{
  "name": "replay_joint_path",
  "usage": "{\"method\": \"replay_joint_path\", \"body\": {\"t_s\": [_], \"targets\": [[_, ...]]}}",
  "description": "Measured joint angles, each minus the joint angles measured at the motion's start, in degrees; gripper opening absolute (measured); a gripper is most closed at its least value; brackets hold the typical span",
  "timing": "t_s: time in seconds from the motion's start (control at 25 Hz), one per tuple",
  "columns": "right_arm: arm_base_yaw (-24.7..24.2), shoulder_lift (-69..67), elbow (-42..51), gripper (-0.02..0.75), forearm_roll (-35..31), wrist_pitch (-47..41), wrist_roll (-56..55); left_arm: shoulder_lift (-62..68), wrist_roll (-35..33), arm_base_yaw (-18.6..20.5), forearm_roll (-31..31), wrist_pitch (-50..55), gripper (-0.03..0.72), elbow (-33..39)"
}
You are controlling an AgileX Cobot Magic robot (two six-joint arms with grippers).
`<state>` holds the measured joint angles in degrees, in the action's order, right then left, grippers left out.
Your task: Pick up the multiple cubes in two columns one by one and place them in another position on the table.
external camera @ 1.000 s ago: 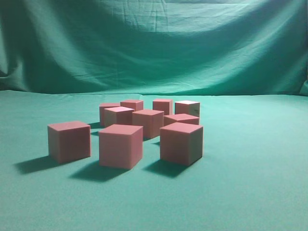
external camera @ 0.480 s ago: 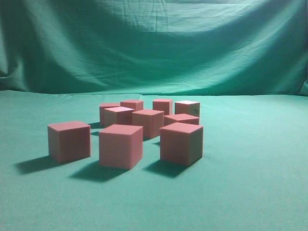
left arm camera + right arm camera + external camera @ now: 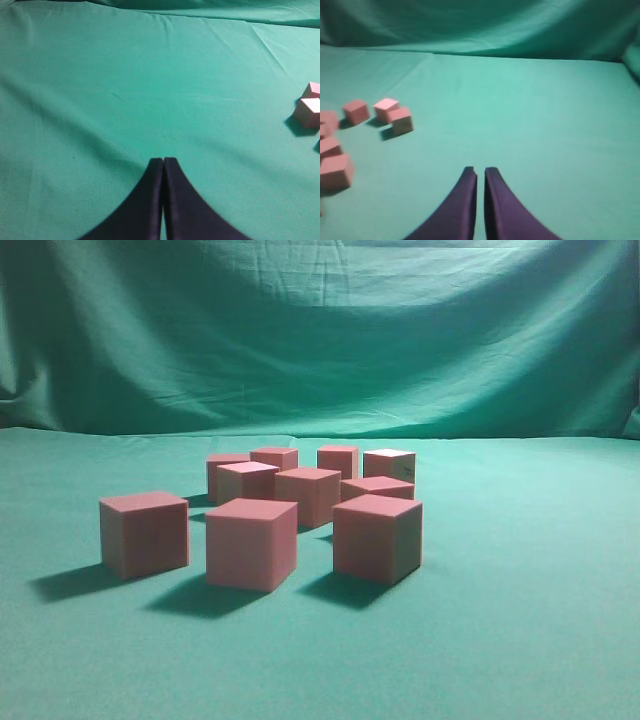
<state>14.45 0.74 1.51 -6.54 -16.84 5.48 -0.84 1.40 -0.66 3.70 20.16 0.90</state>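
Note:
Several pink-red cubes (image 3: pixel 252 543) stand in a loose cluster on the teal-green table (image 3: pixel 520 620) in the exterior view; no arm shows there. In the left wrist view my left gripper (image 3: pixel 163 160) is shut and empty over bare cloth, with two cubes (image 3: pixel 307 111) far off at the right edge. In the right wrist view my right gripper (image 3: pixel 480 171) is shut with a thin gap, empty, over bare cloth. Several cubes (image 3: pixel 400 120) lie well to its left.
A draped green cloth backdrop (image 3: pixel 320 330) hangs behind the table. Bare cloth lies to the right of the cubes (image 3: pixel 540 540) and in front of them. The cloth has light wrinkles (image 3: pixel 260 35).

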Motion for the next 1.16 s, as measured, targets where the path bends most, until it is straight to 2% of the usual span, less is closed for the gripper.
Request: {"method": "replay_joint_path", "body": {"t_s": [0.48, 1.16], "targets": [[-9.59, 0.0, 0.04, 0.049, -0.31, -5.47, -0.04, 0.0, 0.0, 0.0, 0.0, 0.0, 0.0, 0.0], [-9.83, 0.0, 0.04, 0.049, -0.86, -5.61, -0.04, 0.0, 0.0, 0.0, 0.0, 0.0, 0.0, 0.0]]}}
